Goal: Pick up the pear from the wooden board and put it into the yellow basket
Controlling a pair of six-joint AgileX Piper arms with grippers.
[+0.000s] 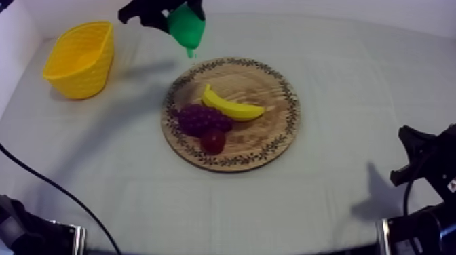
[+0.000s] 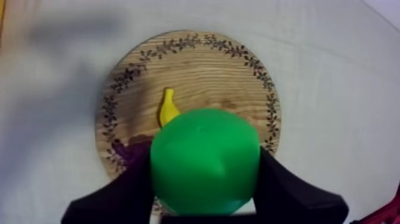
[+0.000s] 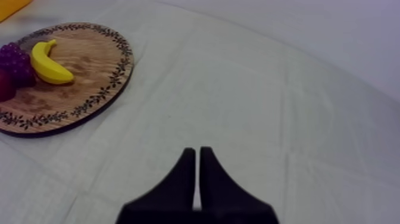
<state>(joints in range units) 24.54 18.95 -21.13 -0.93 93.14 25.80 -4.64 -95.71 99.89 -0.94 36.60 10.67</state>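
The left gripper [image 2: 204, 202] grasps the pear [image 1: 186, 26], held high over the wooden board's [image 1: 271, 129] far edge, apparently to clear the rim of the yellow basket [image 1: 88, 74] at the table's [image 1: 353, 74] far left corner, while the right gripper [image 3: 197, 159] idles clenched empty near the right edge.

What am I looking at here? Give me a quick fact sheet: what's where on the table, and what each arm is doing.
pear: in the air, gripped by the left gripper, near the wooden board at its far rim
left gripper: shut on the pear
right gripper: shut on nothing, well above bare cloth
wooden board: holds banana, grapes, small red fruit
yellow basket: far left, pear not yet in it
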